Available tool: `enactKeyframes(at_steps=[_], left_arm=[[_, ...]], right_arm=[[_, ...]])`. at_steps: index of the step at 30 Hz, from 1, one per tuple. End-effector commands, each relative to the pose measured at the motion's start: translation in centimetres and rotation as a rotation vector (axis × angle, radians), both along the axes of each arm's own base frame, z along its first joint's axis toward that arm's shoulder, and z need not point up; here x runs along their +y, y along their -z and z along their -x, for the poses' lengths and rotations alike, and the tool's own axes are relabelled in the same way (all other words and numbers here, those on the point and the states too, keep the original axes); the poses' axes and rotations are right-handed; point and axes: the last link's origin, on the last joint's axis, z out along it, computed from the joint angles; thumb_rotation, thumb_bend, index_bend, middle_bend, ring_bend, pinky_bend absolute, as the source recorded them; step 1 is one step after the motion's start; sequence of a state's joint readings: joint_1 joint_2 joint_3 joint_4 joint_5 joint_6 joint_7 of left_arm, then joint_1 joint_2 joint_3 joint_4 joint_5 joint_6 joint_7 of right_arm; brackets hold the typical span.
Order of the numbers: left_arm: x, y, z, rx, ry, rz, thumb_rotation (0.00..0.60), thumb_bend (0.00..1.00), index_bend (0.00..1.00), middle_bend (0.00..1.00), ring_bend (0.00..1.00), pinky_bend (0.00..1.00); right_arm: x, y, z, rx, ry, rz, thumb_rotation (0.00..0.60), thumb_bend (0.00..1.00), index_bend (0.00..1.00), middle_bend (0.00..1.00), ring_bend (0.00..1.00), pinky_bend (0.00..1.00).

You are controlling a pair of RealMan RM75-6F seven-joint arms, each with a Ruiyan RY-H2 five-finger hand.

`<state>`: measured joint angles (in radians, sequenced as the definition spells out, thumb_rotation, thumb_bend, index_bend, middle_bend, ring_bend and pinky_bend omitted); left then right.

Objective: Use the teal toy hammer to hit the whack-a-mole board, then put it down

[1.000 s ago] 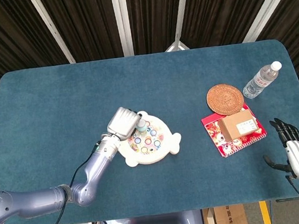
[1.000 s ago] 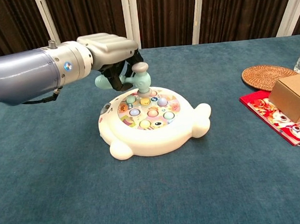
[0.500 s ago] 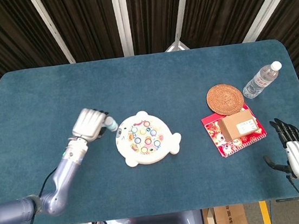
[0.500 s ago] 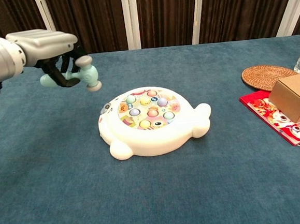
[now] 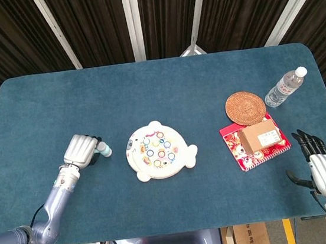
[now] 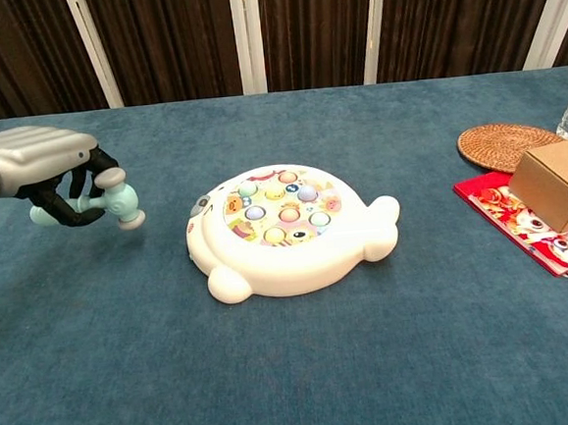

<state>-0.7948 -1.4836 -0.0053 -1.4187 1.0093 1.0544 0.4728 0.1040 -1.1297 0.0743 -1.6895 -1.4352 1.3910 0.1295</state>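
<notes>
My left hand (image 5: 81,150) (image 6: 44,162) grips the teal toy hammer (image 6: 114,198) by its handle, left of the board and low over the table. The hammer's head (image 5: 104,150) points toward the board with a gap between them. The white whack-a-mole board (image 5: 160,156) (image 6: 287,230) lies mid-table, its coloured pegs facing up. My right hand (image 5: 322,168) hangs at the table's near right edge, fingers spread, holding nothing; the chest view does not show it.
At the right lie a round woven coaster (image 5: 245,108) (image 6: 508,144), a red notebook (image 5: 255,146) with a brown cardboard box (image 5: 262,137) (image 6: 561,183) on it, and a water bottle (image 5: 285,87) standing upright.
My left hand has carried the hammer from above the board out to the left and down, close to the tabletop. The right hand has stayed put.
</notes>
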Motion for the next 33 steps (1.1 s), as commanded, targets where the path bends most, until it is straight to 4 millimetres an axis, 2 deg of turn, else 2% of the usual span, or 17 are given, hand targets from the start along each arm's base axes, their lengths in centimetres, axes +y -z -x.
enactKeyframes(at_steps=[1, 12, 20, 25, 33], left_arm=[[-0.4, 0.7, 0.8, 0.004, -0.007, 0.016, 0.600, 0.63, 0.71, 0.59, 0.51, 0.64], [-0.7, 1.5, 2.4, 0.010, -0.032, 0.034, 0.600, 0.62, 0.67, 0.57, 0.51, 0.64], [-1.0, 1.7, 3.0, 0.023, -0.039, 0.045, 0.600, 0.50, 0.53, 0.53, 0.49, 0.60], [-1.1, 1.5, 3.3, 0.026, -0.044, 0.040, 0.600, 0.44, 0.51, 0.50, 0.47, 0.59], [-0.9, 1.3, 3.3, 0.032, -0.044, 0.028, 0.600, 0.40, 0.48, 0.47, 0.46, 0.58]], right_arm=[[0.0, 0.0, 0.0, 0.000, 0.000, 0.000, 0.600, 0.30, 0.00, 0.00, 0.00, 0.00], [0.0, 0.0, 0.0, -0.002, 0.002, -0.004, 0.600, 0.30, 0.00, 0.00, 0.00, 0.00], [0.0, 0.1, 0.0, -0.001, 0.000, -0.003, 0.600, 0.30, 0.00, 0.00, 0.00, 0.00], [0.0, 0.1, 0.0, 0.000, -0.001, -0.002, 0.600, 0.30, 0.00, 0.00, 0.00, 0.00], [0.0, 0.1, -0.1, 0.003, -0.003, -0.002, 0.600, 0.30, 0.00, 0.00, 0.00, 0.00]])
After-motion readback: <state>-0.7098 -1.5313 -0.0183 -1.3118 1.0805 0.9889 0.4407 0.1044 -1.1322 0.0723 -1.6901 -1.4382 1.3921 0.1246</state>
